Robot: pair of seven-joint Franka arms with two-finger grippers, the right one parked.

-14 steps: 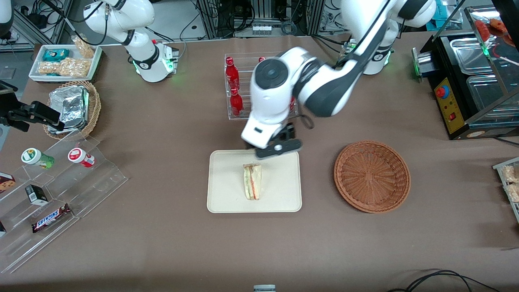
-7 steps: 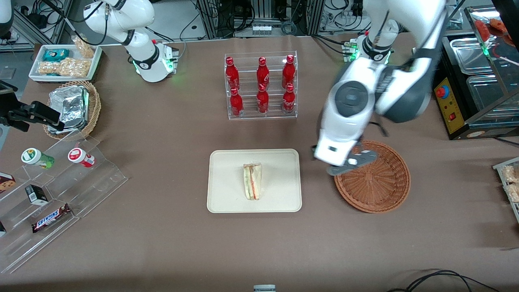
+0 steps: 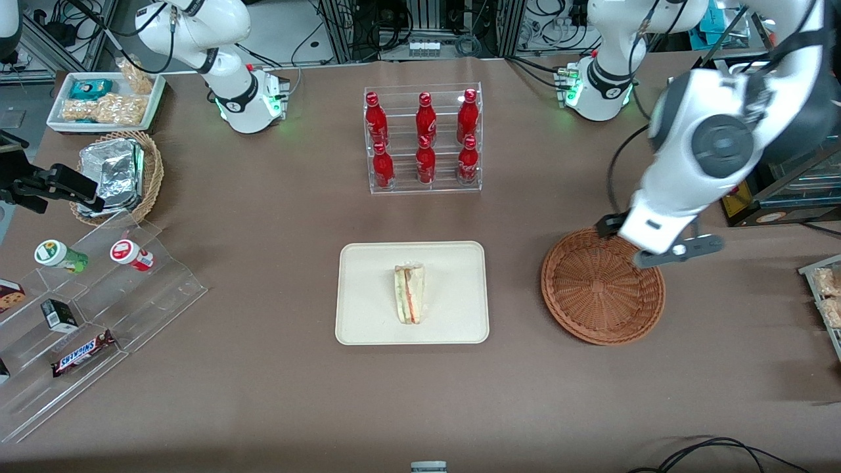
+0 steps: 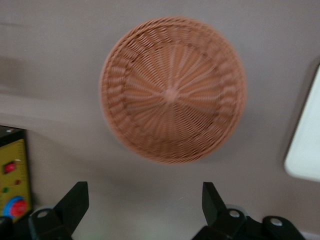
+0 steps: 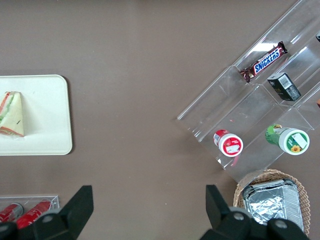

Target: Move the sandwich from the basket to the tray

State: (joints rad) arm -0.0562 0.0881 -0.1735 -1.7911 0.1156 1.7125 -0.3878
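Swinging away from the tray [image 3: 368, 315], the left arm's gripper [image 3: 670, 253] is now carried past the empty wicker basket [image 3: 603, 286] and is seen above the basket's rim on the side toward the working arm's end of the table; a second ago it was hanging at the tray's edge nearest the bottle rack [image 3: 424, 138], and half a second ago over the basket's tray-side rim. The jaws are held wide apart with nothing between them, as shown in the left wrist view, where the basket [image 4: 172, 90] is seen bare. The sandwich [image 3: 409, 293] is left lying near the middle of the tray, unmoved across the three moments. The placement is therefore judged complete, and only a retreat of the arm remains
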